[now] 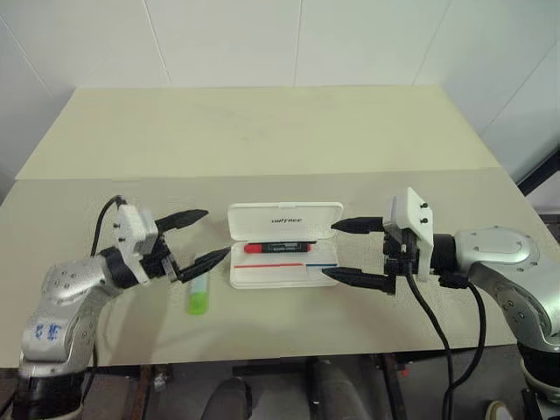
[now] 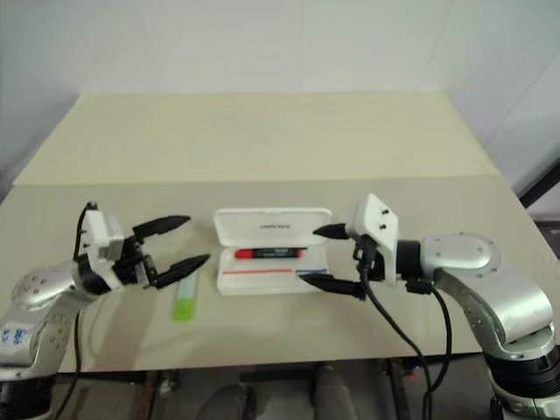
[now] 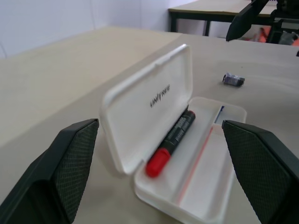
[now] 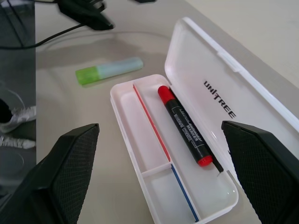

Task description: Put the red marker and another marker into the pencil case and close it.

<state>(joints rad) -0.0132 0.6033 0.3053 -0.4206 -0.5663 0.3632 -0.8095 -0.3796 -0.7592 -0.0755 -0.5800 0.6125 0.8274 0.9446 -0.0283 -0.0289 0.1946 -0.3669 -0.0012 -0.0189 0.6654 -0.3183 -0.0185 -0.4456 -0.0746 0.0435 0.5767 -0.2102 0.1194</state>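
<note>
**Red marker in, highlighter out, lid up**

Head views: the pencil case (image 1: pixel 284 254) lay open between the two grippers, lid raised at its far side. The red marker (image 1: pixel 278 248) was already in the tray; the highlighter (image 1: pixel 199 296) remained on the table (image 1: pixel 262 131), just below the left gripper (image 1: pixel 200 236). Judged one of three steps done: second marker and closing left. Both the left gripper and the right gripper (image 1: pixel 353 252) stood wide, holding nothing and touching nothing.

Left wrist view: fingers (image 3: pixel 70 163) spread wide, empty; case ahead between them, marker against the lid side. A small dark lump (image 3: pixel 233 79) lay beyond the case.

Right wrist view: fingers (image 4: pixel 70 168) wide, empty; open case between them, highlighter beyond its far end.
</note>
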